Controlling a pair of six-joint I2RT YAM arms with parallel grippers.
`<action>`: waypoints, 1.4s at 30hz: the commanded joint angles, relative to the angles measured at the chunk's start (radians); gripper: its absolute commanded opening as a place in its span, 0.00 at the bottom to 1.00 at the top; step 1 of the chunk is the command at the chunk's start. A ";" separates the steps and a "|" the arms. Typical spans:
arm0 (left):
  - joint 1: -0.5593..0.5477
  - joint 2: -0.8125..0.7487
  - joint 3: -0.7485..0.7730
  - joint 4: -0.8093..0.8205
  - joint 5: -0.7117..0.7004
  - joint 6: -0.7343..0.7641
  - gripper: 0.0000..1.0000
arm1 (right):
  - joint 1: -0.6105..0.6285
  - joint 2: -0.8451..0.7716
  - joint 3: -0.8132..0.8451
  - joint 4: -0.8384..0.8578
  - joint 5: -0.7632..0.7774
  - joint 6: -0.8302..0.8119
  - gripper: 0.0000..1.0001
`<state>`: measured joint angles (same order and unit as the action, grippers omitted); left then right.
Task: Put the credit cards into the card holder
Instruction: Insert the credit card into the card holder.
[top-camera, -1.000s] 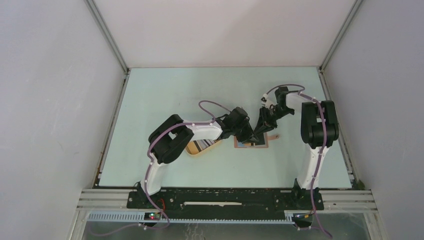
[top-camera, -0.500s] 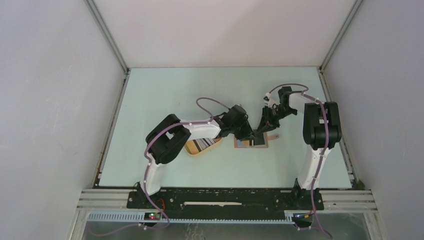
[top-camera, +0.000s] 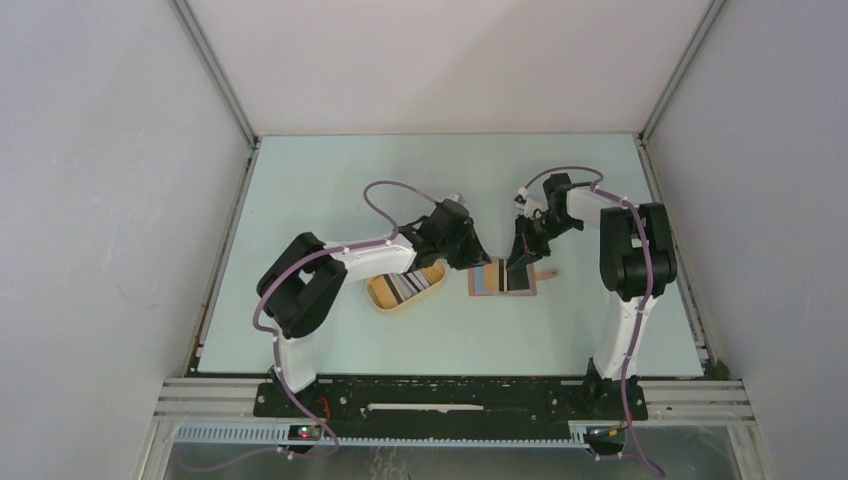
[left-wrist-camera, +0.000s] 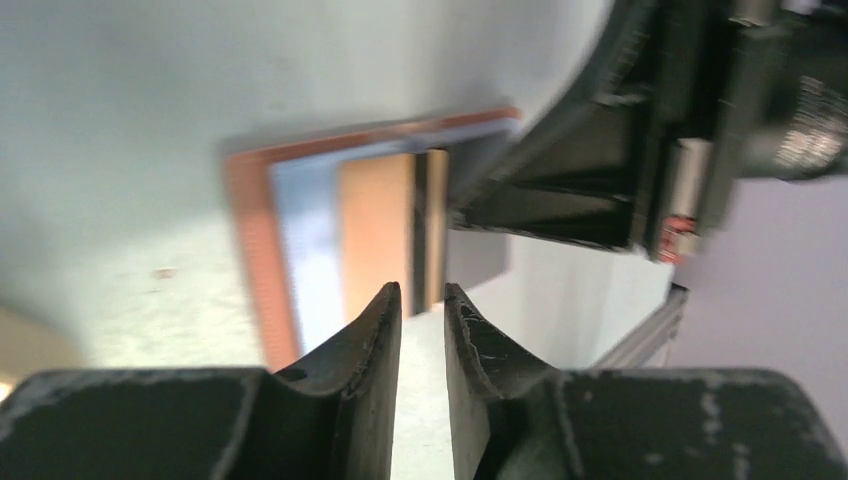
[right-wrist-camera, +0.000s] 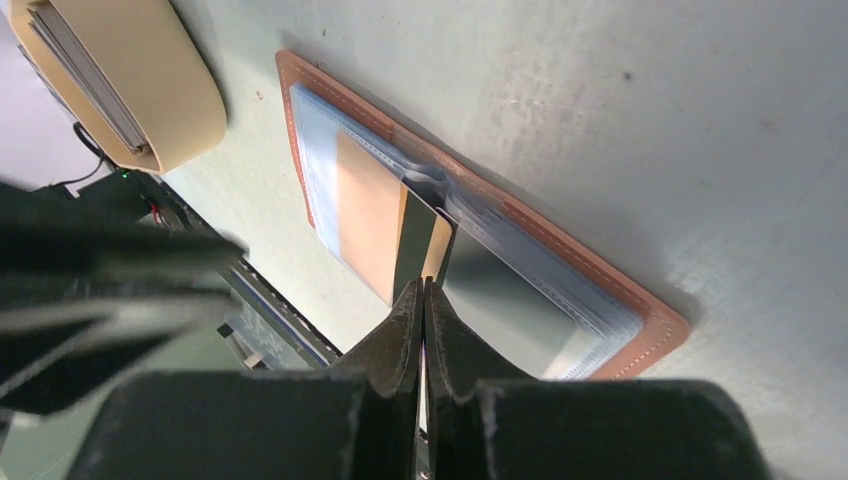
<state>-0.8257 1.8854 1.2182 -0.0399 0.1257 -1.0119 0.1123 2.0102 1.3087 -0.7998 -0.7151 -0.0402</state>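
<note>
Right claw (right-wrist-camera: 423, 290): clamped on an orange card (right-wrist-camera: 415, 240) with a black stripe lying in the open card holder (right-wrist-camera: 655, 330).
Left claw (left-wrist-camera: 421, 292): slightly apart, empty, hovering beside the card holder's edge.

Leather look, plastic sheen, matt table

The card holder (right-wrist-camera: 320, 150) looks like reddish-brown leather with pale stitching along its edge, and its light blue lining has a soft plastic sheen. The card (right-wrist-camera: 412, 245) at my right claw (right-wrist-camera: 424, 292) is thin, smooth plastic and glossy. The tray (right-wrist-camera: 170, 95) is matt cream plastic. The table (right-wrist-camera: 650, 120) is pale and matt, with a few specks. My left claw (left-wrist-camera: 422, 295) is dull black plastic, scuffed with fine scratches.
</note>
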 joint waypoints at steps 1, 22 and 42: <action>0.037 -0.044 -0.057 -0.081 -0.061 0.076 0.27 | 0.018 -0.003 0.012 -0.001 0.030 -0.015 0.06; 0.048 0.059 -0.023 -0.086 0.050 0.082 0.33 | 0.095 0.068 0.087 -0.028 0.068 -0.006 0.07; 0.049 -0.067 -0.088 0.027 0.012 0.094 0.33 | 0.096 -0.052 0.046 -0.014 0.064 -0.100 0.11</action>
<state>-0.7738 1.9121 1.1572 -0.1001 0.1577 -0.9485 0.2047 2.0113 1.3682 -0.8288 -0.6754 -0.1001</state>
